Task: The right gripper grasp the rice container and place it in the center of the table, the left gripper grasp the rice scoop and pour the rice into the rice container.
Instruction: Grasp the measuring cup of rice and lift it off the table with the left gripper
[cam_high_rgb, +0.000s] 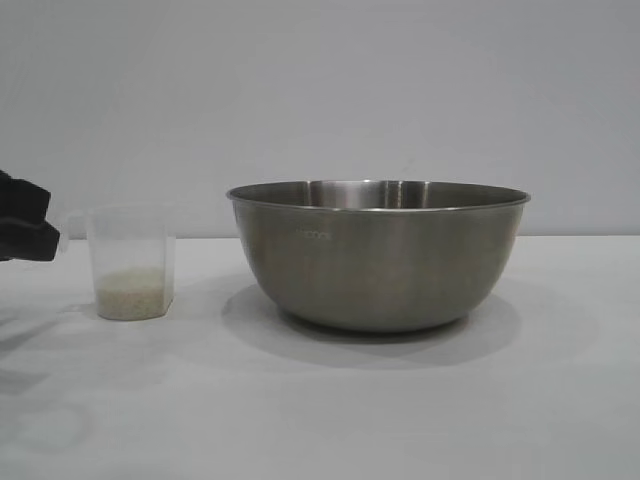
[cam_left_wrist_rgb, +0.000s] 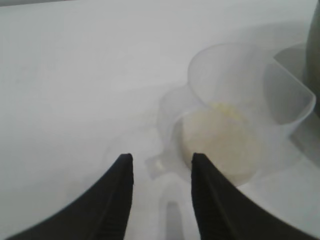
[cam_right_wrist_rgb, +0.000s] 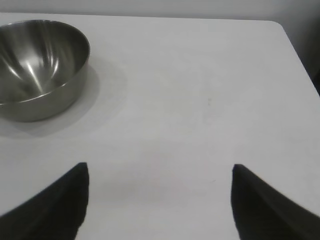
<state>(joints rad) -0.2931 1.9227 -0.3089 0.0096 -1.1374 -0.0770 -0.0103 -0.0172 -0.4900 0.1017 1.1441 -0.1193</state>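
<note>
Scoop (cam_left_wrist_rgb: 240, 125) handle between left fingers (cam_left_wrist_rgb: 117, 200)

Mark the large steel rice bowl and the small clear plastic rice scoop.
large steel rice bowl (cam_high_rgb: 380, 265), exterior view, middle of its side wall.
small clear plastic rice scoop (cam_high_rgb: 132, 250), exterior view, its front wall.

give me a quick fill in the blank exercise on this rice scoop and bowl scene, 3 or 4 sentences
1. The rice lies in the bottom of the rice ____.
2. The rice container stands on the table and holds ____ rice.
3. The left gripper has its fingers open on either side of the rice scoop's ____.
4. The right gripper is open over bare table and holds ____.

Missing words: scoop; no; handle; nothing
</note>
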